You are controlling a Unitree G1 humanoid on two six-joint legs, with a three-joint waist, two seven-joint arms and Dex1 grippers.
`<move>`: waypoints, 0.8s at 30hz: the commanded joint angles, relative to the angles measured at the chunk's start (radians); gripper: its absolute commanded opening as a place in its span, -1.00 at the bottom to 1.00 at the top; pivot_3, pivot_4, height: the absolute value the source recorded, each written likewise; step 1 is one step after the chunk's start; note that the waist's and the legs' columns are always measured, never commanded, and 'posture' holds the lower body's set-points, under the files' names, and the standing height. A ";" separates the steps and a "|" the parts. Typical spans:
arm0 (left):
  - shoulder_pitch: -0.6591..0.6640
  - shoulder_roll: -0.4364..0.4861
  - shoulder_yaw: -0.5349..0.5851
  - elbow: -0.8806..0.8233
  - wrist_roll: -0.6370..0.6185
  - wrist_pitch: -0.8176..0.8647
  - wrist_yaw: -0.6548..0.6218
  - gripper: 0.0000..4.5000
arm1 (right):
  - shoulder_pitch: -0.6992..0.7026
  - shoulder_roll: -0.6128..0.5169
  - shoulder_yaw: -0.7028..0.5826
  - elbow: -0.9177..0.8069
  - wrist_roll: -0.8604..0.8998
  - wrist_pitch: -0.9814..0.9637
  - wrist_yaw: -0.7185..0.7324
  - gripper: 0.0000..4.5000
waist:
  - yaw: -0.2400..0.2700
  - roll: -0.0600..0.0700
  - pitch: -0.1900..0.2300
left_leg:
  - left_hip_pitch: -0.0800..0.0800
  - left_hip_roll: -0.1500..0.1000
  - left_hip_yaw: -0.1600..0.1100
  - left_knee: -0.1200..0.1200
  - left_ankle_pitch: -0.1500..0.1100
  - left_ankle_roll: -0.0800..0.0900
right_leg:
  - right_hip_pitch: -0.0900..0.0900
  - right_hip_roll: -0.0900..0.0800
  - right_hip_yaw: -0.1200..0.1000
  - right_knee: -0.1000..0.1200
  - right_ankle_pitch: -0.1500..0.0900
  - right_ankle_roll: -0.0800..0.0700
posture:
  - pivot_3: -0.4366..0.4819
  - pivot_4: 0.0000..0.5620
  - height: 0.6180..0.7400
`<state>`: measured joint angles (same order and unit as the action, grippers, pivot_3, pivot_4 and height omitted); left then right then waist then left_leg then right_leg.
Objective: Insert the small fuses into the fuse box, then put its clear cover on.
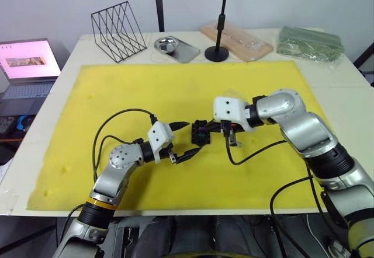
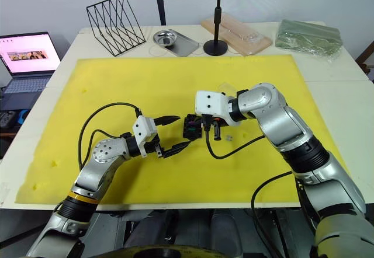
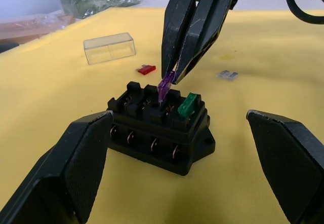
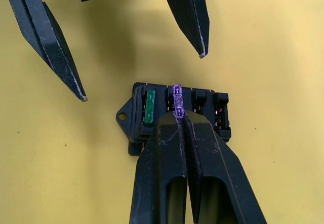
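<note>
The black fuse box (image 3: 159, 133) lies mid-mat on the yellow mat (image 1: 146, 89). A green fuse (image 4: 150, 107) sits in its end slot. My right gripper (image 4: 180, 113) is shut on a small purple fuse (image 3: 164, 87), held upright with its lower end at the slot beside the green one. My left gripper (image 1: 193, 136) is open, its fingers (image 3: 71, 168) spread on either side of the box without touching it. A red fuse (image 3: 146, 70) and a grey fuse (image 3: 228, 74) lie loose on the mat beyond the box. The clear cover (image 3: 109, 47) stands farther back.
Along the table's far edge stand a wire rack (image 1: 118, 30), a metal bowl (image 1: 166, 44) on a tray, a black stand (image 1: 217, 52), a clear tray with a wooden board (image 1: 236, 39) and a green bag (image 1: 310, 42). A laptop (image 1: 29, 65) sits off to the left.
</note>
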<state>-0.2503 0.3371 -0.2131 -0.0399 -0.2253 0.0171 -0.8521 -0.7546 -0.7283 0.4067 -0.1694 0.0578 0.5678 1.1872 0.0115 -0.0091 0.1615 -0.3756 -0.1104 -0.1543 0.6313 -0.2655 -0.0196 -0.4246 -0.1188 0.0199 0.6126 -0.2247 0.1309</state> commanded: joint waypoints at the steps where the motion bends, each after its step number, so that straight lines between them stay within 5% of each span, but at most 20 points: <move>1: -0.007 0.000 0.000 -0.012 0.004 -0.015 -0.001 0.98 | -0.018 -0.007 -0.033 -0.030 0.008 0.004 0.000 -1.00 | 0.000 0.000 0.000 | 0.000 0.000 0.000 0.000 0.000 0.000 | 0.000 0.000 0.000 0.000 0.000 0.000 | -0.05 -0.47 1.00; 24: -0.002 0.010 0.003 -0.008 0.007 -0.020 -0.002 0.98 | -0.004 0.014 -0.014 -0.027 0.010 0.034 -0.019 -1.00 | 0.000 0.000 0.000 | 0.000 0.000 0.000 0.000 0.000 0.000 | 0.000 0.000 0.000 0.000 0.000 0.000 | -0.05 -0.47 1.00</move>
<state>-0.2494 0.3443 -0.2134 -0.0397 -0.2247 0.0140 -0.8530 -0.7534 -0.7194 0.4073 -0.1696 0.0604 0.6038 1.1673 0.0115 -0.0091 0.1615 -0.3756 -0.1104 -0.1543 0.6313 -0.2655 -0.0196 -0.4247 -0.1188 0.0199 0.6126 -0.2247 0.1309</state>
